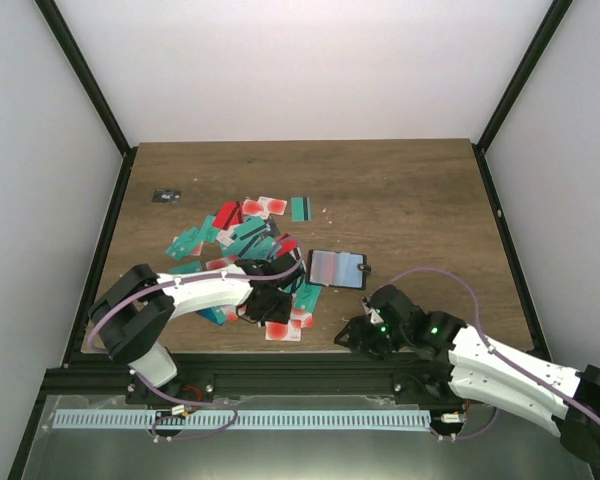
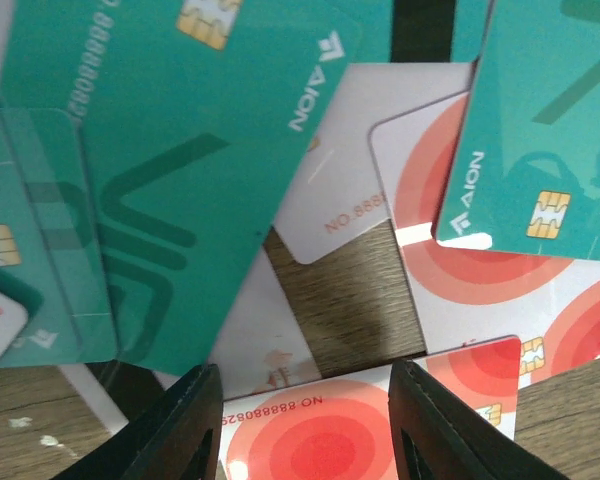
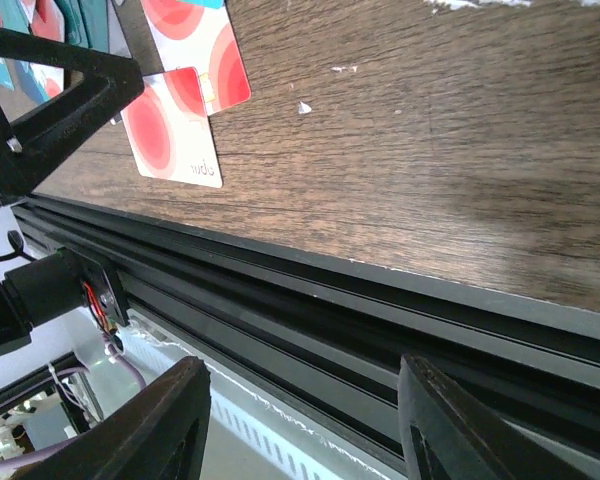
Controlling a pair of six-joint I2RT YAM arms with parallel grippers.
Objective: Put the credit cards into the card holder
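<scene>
Credit cards (image 1: 248, 238) lie in a loose heap at centre-left of the top view; they look light, stiff and slippery. The left gripper (image 2: 305, 372) hangs over a white card with red circle (image 2: 320, 445), jaws apart and empty; I would take a card by an overhanging edge. The card holder (image 1: 336, 269) lies open just right of the heap. The right gripper (image 3: 302, 365), lower right, is apart and empty too.

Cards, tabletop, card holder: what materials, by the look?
Credit cards: likely plastic, smooth and slightly glossy; printed logos, metallic chip contacts, thin flat edges. Tabletop: wood or wood-look laminate, matt; dark grain lines, cannot tell which. Card holder: black outside, too small to judge.
</scene>
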